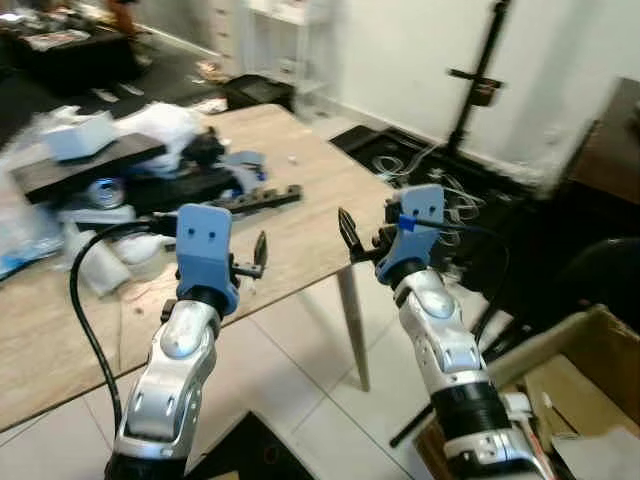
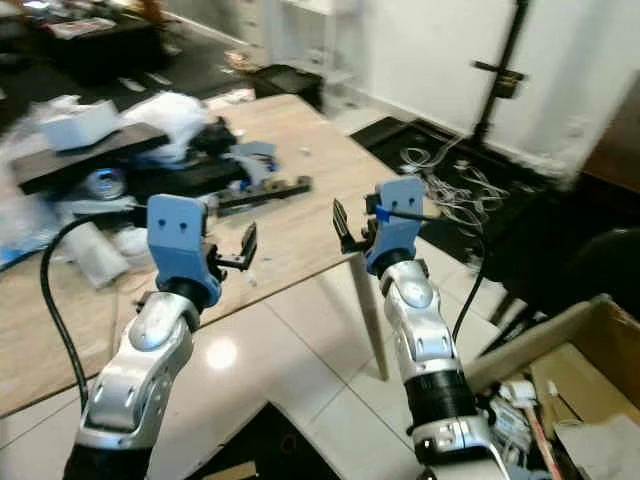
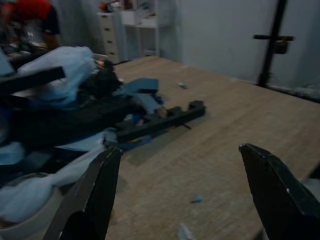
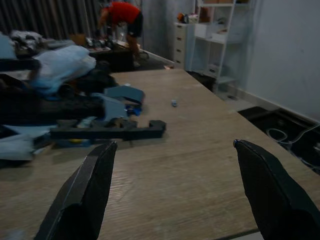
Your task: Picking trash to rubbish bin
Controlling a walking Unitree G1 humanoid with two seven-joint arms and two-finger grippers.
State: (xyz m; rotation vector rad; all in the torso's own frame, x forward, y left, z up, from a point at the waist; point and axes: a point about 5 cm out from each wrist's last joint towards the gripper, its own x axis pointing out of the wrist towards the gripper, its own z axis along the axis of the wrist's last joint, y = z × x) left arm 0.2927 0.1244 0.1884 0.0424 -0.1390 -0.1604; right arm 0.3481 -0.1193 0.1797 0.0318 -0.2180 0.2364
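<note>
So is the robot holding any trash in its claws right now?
No, the left gripper and the right gripper are both open with nothing between their black fingers, above the wooden table.

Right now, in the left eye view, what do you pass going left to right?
Black cable → left gripper → right gripper → black stand pole → brown cardboard box.
</note>
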